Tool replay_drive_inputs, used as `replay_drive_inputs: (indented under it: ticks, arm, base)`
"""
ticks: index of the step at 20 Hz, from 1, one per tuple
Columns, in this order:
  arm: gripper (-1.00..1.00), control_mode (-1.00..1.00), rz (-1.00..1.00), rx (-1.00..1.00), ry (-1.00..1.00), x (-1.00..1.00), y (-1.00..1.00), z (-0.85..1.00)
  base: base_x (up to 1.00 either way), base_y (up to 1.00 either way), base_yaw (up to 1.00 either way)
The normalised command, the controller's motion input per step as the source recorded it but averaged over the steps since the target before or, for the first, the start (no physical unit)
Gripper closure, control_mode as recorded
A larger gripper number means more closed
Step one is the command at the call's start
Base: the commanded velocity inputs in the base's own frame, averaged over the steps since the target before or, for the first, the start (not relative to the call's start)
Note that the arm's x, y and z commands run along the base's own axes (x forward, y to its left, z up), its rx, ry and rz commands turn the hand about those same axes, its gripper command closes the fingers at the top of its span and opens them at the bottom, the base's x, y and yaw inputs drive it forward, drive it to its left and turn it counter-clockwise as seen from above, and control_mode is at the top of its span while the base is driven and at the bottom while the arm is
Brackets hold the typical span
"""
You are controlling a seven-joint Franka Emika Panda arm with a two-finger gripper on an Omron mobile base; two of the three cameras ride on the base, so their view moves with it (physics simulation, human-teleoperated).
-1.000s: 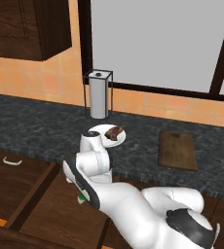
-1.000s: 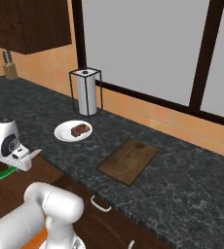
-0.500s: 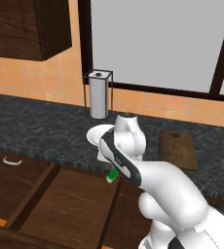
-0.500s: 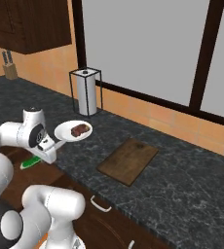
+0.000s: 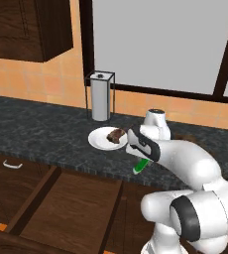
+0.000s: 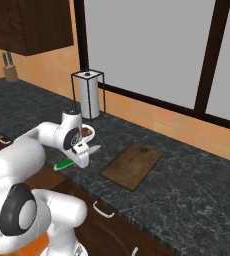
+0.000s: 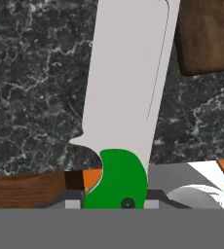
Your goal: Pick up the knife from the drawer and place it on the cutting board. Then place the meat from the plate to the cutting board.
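Hand view has the knife (image 7: 128, 97) clamped in the gripper (image 7: 116, 202) by its green handle, blade pointing out over the dark counter (image 7: 31, 87), board (image 7: 209, 34) corner just beyond.

The gripper (image 6: 80, 156) is clamped on the knife (image 6: 74, 159), green handle poking out left, pale blade toward the cutting board (image 6: 132, 164), over the dark counter (image 6: 187, 185). Plate (image 6: 89, 133) with the meat (image 6: 86, 132) sits right behind the hand, paper towel holder (image 6: 88, 95) further back
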Motion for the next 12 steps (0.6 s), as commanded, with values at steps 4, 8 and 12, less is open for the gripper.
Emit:
replay_drive_inputs:
  ticks: [4,8,12]
  arm:
    - [1.00,-1.00,-0.07,0.13,0.05,0.13,-0.99,-0.12]
    - [1.00,-1.00,0.03,0.16,0.00,0.31,-0.99,0.00]
    - [1.00,-1.00,0.13,0.07,-0.08,0.40,-0.71,0.00]
  base:
    - [0.00,0.00,0.00]
    - [0.00,0.00,0.00]
    - [0.00,0.00,0.00]
